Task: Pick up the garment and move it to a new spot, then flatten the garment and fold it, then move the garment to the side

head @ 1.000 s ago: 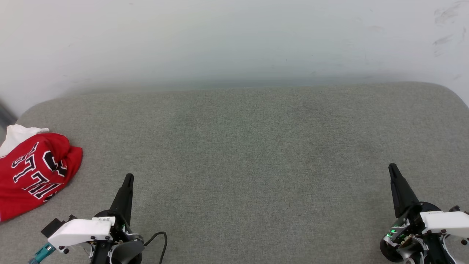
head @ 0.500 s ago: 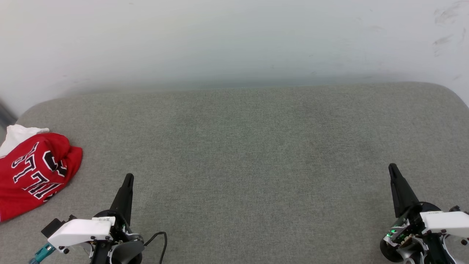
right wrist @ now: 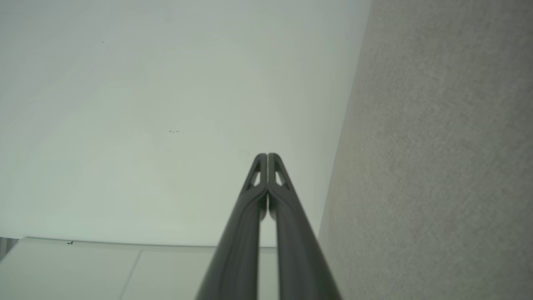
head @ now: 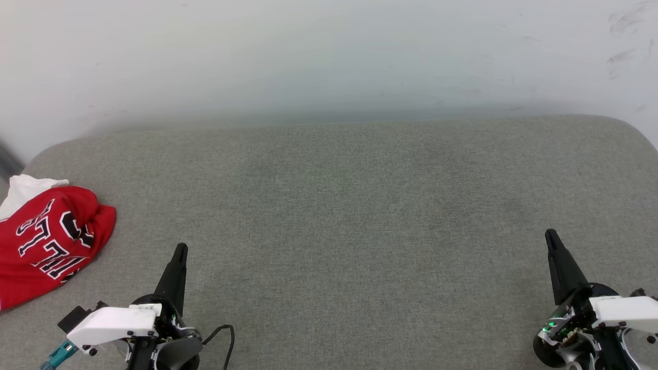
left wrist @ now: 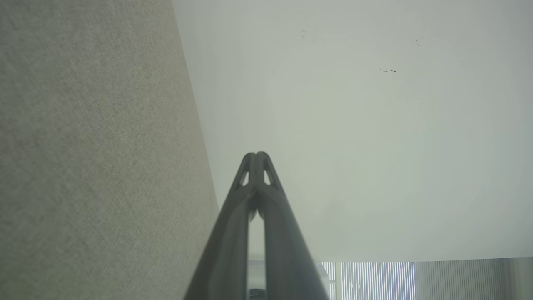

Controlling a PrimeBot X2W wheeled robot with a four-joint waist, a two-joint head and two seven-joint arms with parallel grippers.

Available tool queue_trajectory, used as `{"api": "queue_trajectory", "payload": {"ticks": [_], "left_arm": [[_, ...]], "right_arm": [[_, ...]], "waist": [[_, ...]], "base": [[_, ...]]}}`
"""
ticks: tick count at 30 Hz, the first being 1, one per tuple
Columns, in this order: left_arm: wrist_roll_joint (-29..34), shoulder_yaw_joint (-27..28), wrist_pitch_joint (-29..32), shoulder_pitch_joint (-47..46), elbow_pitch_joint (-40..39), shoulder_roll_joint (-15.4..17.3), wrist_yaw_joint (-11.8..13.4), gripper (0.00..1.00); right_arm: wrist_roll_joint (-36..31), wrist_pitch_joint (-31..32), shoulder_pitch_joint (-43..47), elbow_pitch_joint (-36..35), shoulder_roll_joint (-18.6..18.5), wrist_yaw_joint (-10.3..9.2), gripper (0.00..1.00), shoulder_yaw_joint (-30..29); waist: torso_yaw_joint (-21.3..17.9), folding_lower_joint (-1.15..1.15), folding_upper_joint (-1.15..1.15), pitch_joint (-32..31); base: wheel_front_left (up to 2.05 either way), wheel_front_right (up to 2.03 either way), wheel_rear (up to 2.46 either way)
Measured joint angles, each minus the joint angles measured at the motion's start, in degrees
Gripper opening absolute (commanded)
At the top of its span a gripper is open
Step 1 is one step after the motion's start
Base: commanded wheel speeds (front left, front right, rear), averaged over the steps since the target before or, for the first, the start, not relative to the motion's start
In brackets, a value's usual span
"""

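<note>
While near left fingers (head: 174, 277), garment (head: 46, 241) crumpled.

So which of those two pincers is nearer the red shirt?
The left pincer, close to the red shirt; the right pincer sits far across the grey cushion.

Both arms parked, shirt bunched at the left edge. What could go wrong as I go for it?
1. The shirt lies crumpled at the left edge of the grey cushion, partly out of the head view; a sideways tug might drag it off.
2. The left gripper is shut; unless it opens first, it would likely just shove the cloth.
</note>
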Motion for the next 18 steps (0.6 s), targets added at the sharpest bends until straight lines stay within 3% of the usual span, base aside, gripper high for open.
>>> {"api": "queue_trajectory", "payload": {"ticks": [4, 5, 18], "left_arm": [[0.0, 0.0, 0.0, 0.0, 0.0, 0.0, 0.0, 0.0], [0.0, 0.0, 0.0, 0.0, 0.0, 0.0, 0.0, 1.0], [2.69, -0.29, -2.3, 2.7, 1.04, -0.31, 0.02, 1.0]], "right_arm": [[0.0, 0.0, 0.0, 0.0, 0.0, 0.0, 0.0, 0.0], [0.0, 0.0, 0.0, 0.0, 0.0, 0.0, 1.0, 0.0], [-2.52, -2.26, 2.76, 2.11, 0.13, -0.02, 1.0, -0.07]], "waist": [[0.0, 0.0, 0.0, 0.0], [0.0, 0.0, 0.0, 0.0], [-0.09, 0.0, 0.0, 0.14]], "base": [[0.0, 0.0, 0.0], [0.0, 0.0, 0.0], [0.0, 0.0, 0.0]]}}
